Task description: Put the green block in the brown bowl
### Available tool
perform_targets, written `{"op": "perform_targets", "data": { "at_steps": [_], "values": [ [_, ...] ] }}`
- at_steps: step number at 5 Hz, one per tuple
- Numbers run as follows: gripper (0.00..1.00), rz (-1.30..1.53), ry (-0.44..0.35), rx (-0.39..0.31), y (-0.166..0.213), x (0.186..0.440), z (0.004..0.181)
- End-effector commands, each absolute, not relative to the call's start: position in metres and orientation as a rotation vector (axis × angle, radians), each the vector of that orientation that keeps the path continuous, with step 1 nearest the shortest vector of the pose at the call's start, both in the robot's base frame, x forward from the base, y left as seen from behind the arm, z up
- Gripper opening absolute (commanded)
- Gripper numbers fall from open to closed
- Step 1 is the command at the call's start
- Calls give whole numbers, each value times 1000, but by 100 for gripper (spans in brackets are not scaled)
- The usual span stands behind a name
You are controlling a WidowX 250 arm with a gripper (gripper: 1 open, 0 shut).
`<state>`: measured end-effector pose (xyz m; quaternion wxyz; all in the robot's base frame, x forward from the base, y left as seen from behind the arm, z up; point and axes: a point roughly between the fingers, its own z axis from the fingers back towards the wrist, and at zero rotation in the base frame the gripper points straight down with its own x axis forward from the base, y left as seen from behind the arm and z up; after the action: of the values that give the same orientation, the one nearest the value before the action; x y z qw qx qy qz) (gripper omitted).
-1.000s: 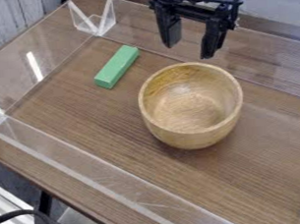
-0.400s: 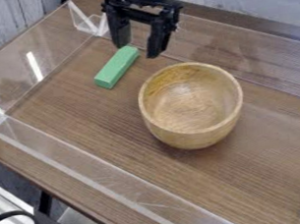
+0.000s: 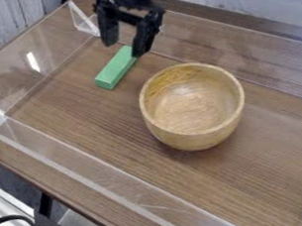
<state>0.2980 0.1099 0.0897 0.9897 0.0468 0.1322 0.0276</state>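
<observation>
The green block [image 3: 115, 68] lies left of the upper middle of the frame, beside the brown bowl [image 3: 192, 106]. The fingers [image 3: 133, 42] stand wide apart; best to centre them across its narrow width before lowering.

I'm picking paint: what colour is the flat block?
The flat rectangular block is plain green, seen in the camera view.

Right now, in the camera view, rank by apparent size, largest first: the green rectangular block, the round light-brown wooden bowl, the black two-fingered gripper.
1. Round light-brown wooden bowl
2. Black two-fingered gripper, its fingers spread
3. Green rectangular block
</observation>
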Motion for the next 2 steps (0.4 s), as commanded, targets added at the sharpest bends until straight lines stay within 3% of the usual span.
{"op": "perform_targets", "data": {
  "at_steps": [1,2],
  "values": [
    [100,34,210,96,129,314,93],
    [0,11,230,76,140,319,76]
  ]
}}
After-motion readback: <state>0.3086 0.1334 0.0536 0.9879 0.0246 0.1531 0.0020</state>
